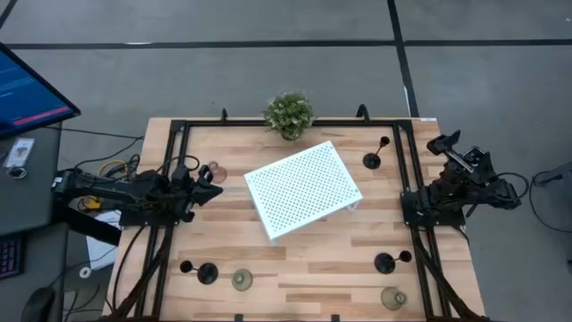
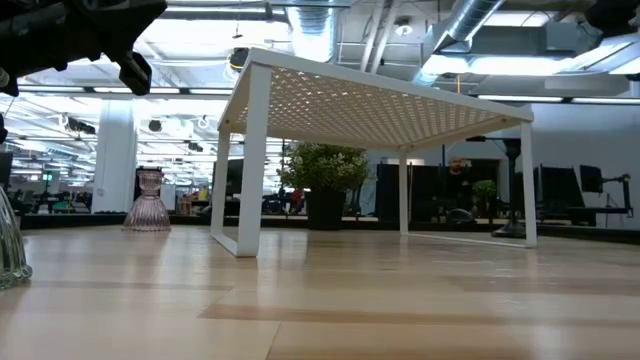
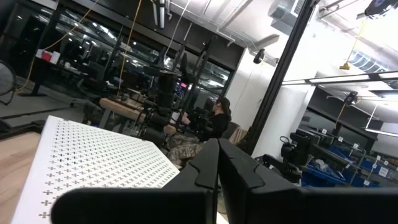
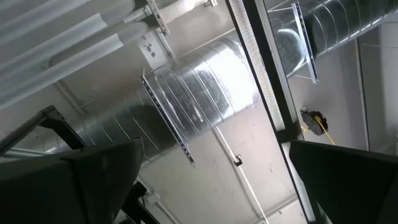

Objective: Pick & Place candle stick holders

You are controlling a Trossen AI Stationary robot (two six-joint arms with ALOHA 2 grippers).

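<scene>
step: nothing picked yet | left gripper point(image 1: 213, 190) jaws shut, empty, beside pink bell-shaped glass holder point(image 1: 214, 171) | right gripper point(image 1: 450, 146) jaws wide, parked far right | next: open left jaws, grab it

The left arm point(image 1: 116, 192) reaches in from the table's left edge, lying low and roughly level, its wrist pointing toward the table's middle. The left gripper point(image 1: 211, 186) has its two fingers pressed together, holding nothing. The right arm point(image 1: 447, 201) is folded up at the table's right edge, and the right gripper point(image 1: 447, 143) is tilted upward with its fingers point(image 4: 81, 180) spread wide, empty.
</scene>
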